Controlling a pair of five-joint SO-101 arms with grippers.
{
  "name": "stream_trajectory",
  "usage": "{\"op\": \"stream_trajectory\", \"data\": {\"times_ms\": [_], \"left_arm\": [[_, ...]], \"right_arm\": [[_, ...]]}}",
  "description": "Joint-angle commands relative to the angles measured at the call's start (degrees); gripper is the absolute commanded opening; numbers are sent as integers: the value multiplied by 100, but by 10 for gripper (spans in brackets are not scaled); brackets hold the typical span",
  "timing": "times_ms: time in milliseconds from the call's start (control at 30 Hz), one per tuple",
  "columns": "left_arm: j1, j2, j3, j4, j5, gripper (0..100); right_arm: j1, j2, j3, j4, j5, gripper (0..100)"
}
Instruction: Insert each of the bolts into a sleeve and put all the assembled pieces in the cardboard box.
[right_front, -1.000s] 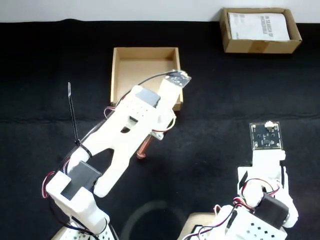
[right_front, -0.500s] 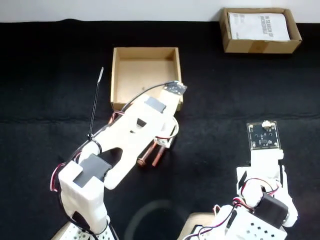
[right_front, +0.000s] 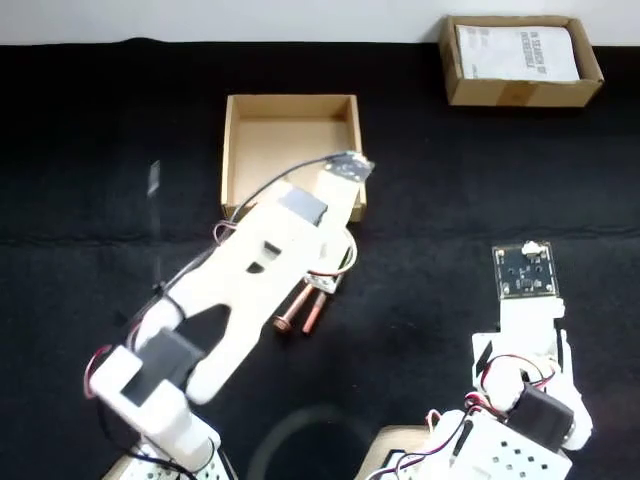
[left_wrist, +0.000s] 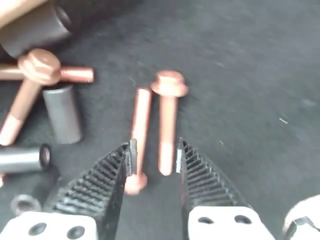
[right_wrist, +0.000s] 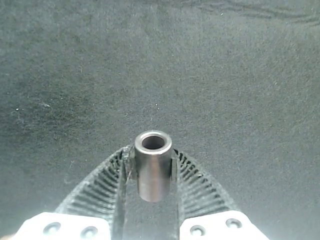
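Two copper bolts (left_wrist: 166, 125) lie side by side on the black table, also seen in the high view as bolts (right_front: 300, 312) just in front of the open cardboard box (right_front: 290, 110). My left gripper (left_wrist: 154, 159) is open low over their near ends, with one bolt's tip between its fingertips. Further bolts (left_wrist: 37, 67) and dark sleeves (left_wrist: 62, 112) lie in a loose pile off to one side. My right gripper (right_wrist: 152, 156) is shut on a dark sleeve (right_wrist: 152, 167) whose open bore points toward the camera. The right arm (right_front: 527, 320) stands at the front right.
A second cardboard box (right_front: 520, 60) with a printed sheet stands at the back right. The left arm (right_front: 260, 260) stretches from the front left to the open box's front wall. Another dark sleeve (left_wrist: 22, 204) lies near the sleeves, its open end showing.
The left arm has shifted, and two bolts now lie in the open by its gripper, where a second ago one showed. The right arm has barely moved.
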Motion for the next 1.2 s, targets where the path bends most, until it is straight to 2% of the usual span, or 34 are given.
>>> {"op": "stream_trajectory", "data": {"times_ms": [0,167,467,567,967,1033,1133,1167], "left_arm": [[356,-620,-66,308,35,136],[470,-488,13,273,18,136],[189,629,154,-853,-9,137],[136,866,163,-1046,-352,137],[-215,1437,154,-1521,-501,133],[-242,1552,163,-1653,-492,112],[-224,1622,163,-1793,-510,9],[-215,1622,163,-1820,-510,7]], "right_arm": [[-40,-13,4,-101,53,8],[-40,-13,4,-110,53,8],[-40,-13,4,-110,53,8],[-40,-13,4,-110,53,8],[-40,-31,-4,-110,35,8],[-40,-31,-4,-110,35,8],[-40,-31,4,-136,35,8],[-40,-31,13,-207,26,8]]}}
